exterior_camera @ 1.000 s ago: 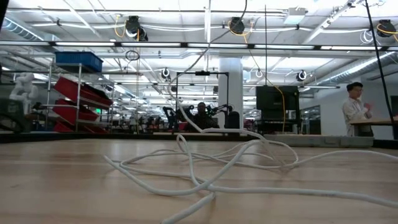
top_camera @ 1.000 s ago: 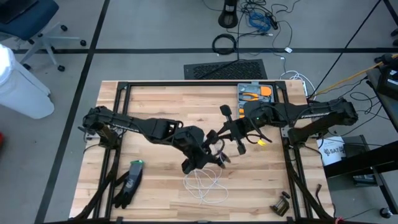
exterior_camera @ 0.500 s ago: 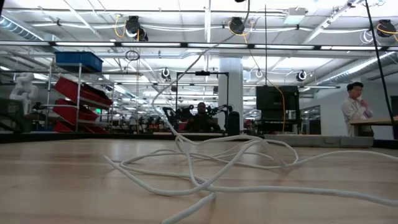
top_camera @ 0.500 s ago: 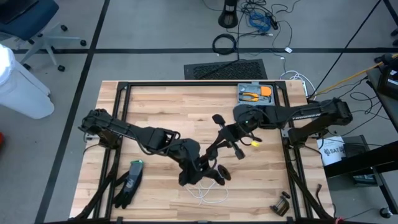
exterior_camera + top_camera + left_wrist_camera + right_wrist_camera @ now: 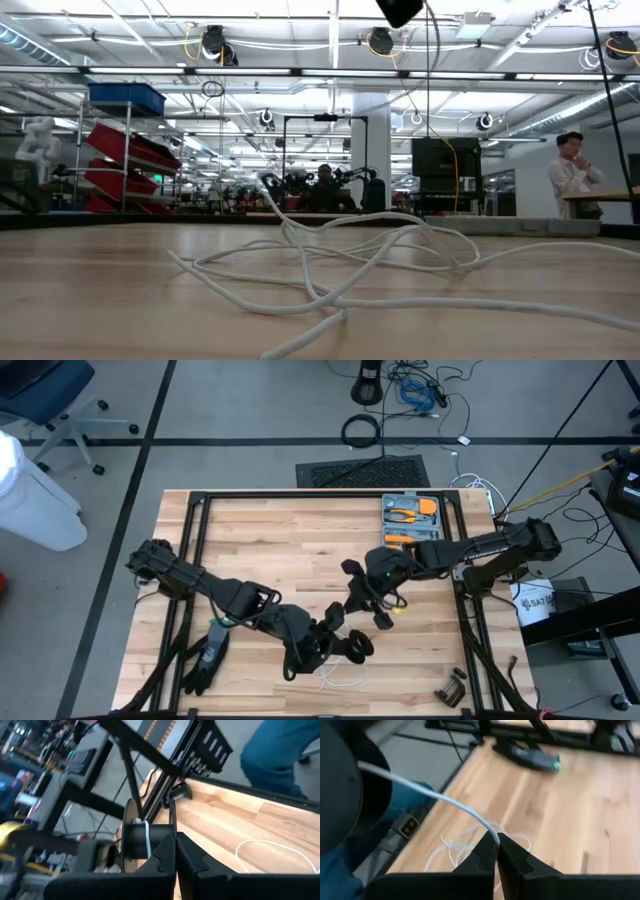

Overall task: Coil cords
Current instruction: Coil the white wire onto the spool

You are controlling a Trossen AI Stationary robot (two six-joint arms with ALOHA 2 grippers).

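On the wooden tabletop [image 5: 260,540], loose white cord [image 5: 338,675] lies slack near the front edge. Just behind it the left gripper [image 5: 175,851], clenched, holds a dark spool [image 5: 145,840], apparently for winding. Beyond the spool, the right gripper [image 5: 496,842] pinches the cord in a loose curve.

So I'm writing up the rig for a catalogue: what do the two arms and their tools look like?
Both arms are matte black, built of chunky jointed segments. The left arm and right arm each show thin cabling along the links. The left tool and right tool each end in two black wedge-shaped fingers tapering to narrow tips. A small yellow tag shows near the right wrist. No lettering is legible.
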